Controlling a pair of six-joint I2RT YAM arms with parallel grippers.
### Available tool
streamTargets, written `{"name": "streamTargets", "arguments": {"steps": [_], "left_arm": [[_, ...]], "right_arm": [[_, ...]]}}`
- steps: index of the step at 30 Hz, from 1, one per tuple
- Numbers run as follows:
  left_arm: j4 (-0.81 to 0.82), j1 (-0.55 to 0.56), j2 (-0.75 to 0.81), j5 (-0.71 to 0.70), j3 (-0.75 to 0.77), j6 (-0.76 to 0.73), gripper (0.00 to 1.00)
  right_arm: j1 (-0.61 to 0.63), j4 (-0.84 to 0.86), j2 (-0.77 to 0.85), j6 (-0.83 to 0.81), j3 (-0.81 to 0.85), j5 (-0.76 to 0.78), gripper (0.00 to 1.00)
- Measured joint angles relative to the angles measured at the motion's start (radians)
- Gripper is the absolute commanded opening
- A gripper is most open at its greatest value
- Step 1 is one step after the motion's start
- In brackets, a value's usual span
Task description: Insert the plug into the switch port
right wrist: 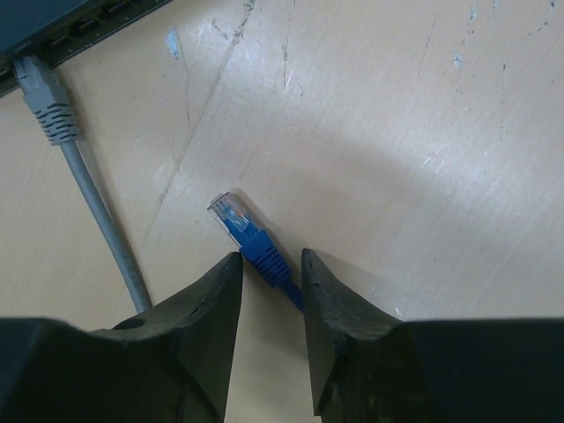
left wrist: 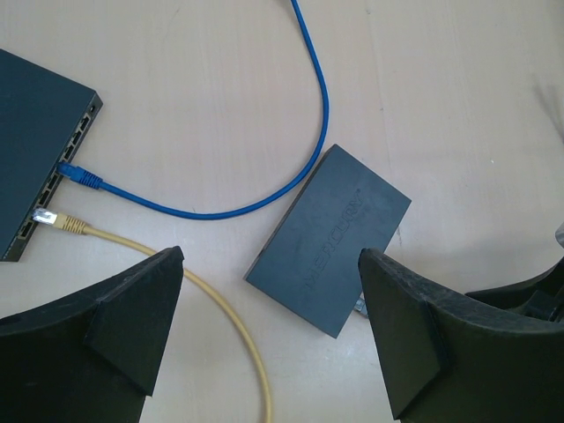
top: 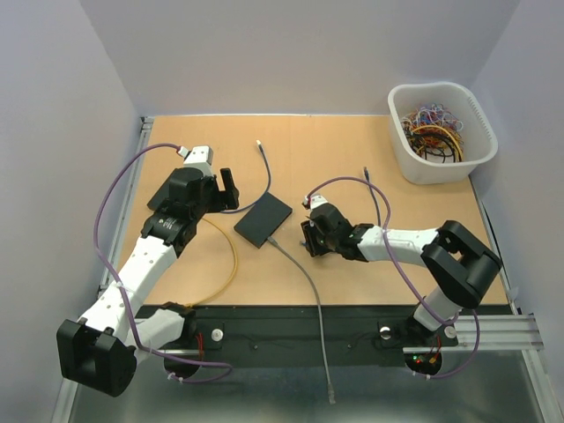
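A blue plug point(right wrist: 233, 218) with a clear tip lies on the wooden table. My right gripper point(right wrist: 269, 256) straddles its boot with the jaws narrowly apart; the left fingertip point(right wrist: 231, 264) is right at the boot, and a gap shows on the other side. The small black switch point(top: 263, 220) lies at table centre, and its port edge point(right wrist: 53, 22) shows at the top left of the right wrist view. My right gripper point(top: 308, 236) sits just right of it. My left gripper point(left wrist: 270, 256) is wide open above the table beside this switch point(left wrist: 330, 238), holding nothing.
A grey plug point(right wrist: 41, 88) sits in the small switch, its cable point(top: 304, 278) running off the front edge. A larger black switch point(left wrist: 35, 141) holds a blue plug point(left wrist: 79, 174) and a yellow plug point(left wrist: 62, 221). A white bin point(top: 441, 132) of cables stands back right.
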State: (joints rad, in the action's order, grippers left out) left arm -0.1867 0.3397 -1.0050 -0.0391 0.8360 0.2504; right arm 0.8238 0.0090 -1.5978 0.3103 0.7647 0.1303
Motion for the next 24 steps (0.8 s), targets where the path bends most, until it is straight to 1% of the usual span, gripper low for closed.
{"name": "streamTargets", "arguments": {"steps": [3, 8, 14, 15, 16, 18, 19, 24], "left_arm": [[0.0, 0.0, 0.0, 0.0, 0.0, -0.002, 0.93], [0.0, 0.0, 0.0, 0.0, 0.0, -0.003, 0.93], [0.0, 0.0, -0.001, 0.0, 0.0, -0.003, 0.93], [0.0, 0.0, -0.001, 0.0, 0.0, -0.003, 0.93], [0.0, 0.0, -0.002, 0.0, 0.0, -0.003, 0.93], [-0.002, 0.0, -0.002, 0.0, 0.0, -0.004, 0.93], [-0.002, 0.0, -0.002, 0.0, 0.0, -0.004, 0.93], [-0.001, 0.0, -0.006, 0.0, 0.0, -0.004, 0.93]], "right_arm": [[0.0, 0.005, -0.008, 0.0, 0.005, -0.006, 0.34], [0.0, 0.008, -0.009, 0.0, 0.005, -0.009, 0.34], [-0.001, 0.013, 0.002, 0.0, -0.01, -0.009, 0.25], [-0.001, 0.012, 0.006, 0.0, -0.013, -0.009, 0.24], [-0.001, 0.012, 0.008, 0.0, -0.015, -0.01, 0.19], [-0.001, 0.013, 0.008, 0.0, -0.016, -0.01, 0.13], [-0.001, 0.013, 0.008, 0.001, -0.017, -0.011, 0.09], [-0.002, 0.02, 0.008, 0.002, -0.02, -0.015, 0.0]]}}
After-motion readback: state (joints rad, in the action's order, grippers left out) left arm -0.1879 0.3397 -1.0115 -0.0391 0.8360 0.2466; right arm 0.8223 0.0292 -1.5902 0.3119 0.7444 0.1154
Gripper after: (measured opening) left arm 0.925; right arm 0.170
